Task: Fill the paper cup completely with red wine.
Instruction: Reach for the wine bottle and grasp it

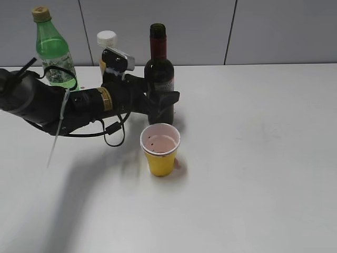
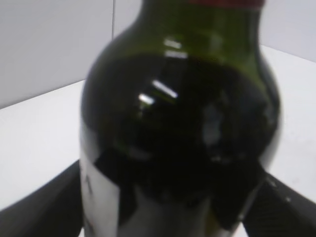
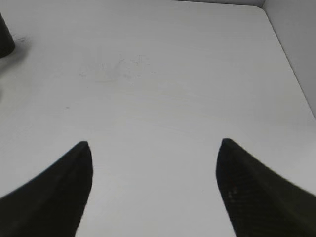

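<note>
No wine is in the cup (image 1: 160,149) yet: its pinkish inside shows bare, so grasping, lifting and pouring all remain. It stands mid-bench, just before the wine bottle (image 1: 159,79) near the back edge. Left gripper (image 1: 158,103) straddles the bottle, jaws wide, not clamped. Right gripper (image 3: 154,190) hangs open, empty.

The small yellow tapered paper cup (image 1: 160,149) is placed upright on the white bench (image 1: 253,158), near its middle. The dark green glass wine bottle (image 1: 159,79) is set just behind the cup. The black left gripper (image 1: 160,103) is positioned from the left, its jaws on either side of that bottle. The bright green plastic soda bottle (image 1: 52,50) is located at rear left, and a white-capped bottle (image 1: 106,39) between the two.
</note>
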Available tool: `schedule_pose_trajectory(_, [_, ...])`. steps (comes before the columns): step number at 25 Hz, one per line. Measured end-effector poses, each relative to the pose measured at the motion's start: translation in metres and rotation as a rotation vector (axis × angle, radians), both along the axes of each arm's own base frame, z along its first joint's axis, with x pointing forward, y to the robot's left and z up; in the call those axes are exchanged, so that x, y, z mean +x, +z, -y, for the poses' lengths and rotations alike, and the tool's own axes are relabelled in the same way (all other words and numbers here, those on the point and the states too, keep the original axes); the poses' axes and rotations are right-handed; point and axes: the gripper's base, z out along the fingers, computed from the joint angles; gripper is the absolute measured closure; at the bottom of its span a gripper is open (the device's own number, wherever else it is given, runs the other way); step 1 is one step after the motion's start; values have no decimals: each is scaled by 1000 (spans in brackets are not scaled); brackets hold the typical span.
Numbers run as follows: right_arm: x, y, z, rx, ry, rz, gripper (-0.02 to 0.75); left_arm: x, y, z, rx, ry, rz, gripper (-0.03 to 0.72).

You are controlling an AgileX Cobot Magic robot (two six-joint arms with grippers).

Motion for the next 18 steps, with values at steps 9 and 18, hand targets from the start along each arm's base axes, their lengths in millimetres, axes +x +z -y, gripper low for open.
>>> schedule_pose_trajectory(9, [0, 0, 0, 0, 0, 0, 148, 17, -8, 20, -16, -27, 36, 8])
schedule_pose_trajectory(18, [0, 0, 0, 0, 0, 0, 148, 21, -15, 21, -29, 7, 18, 110])
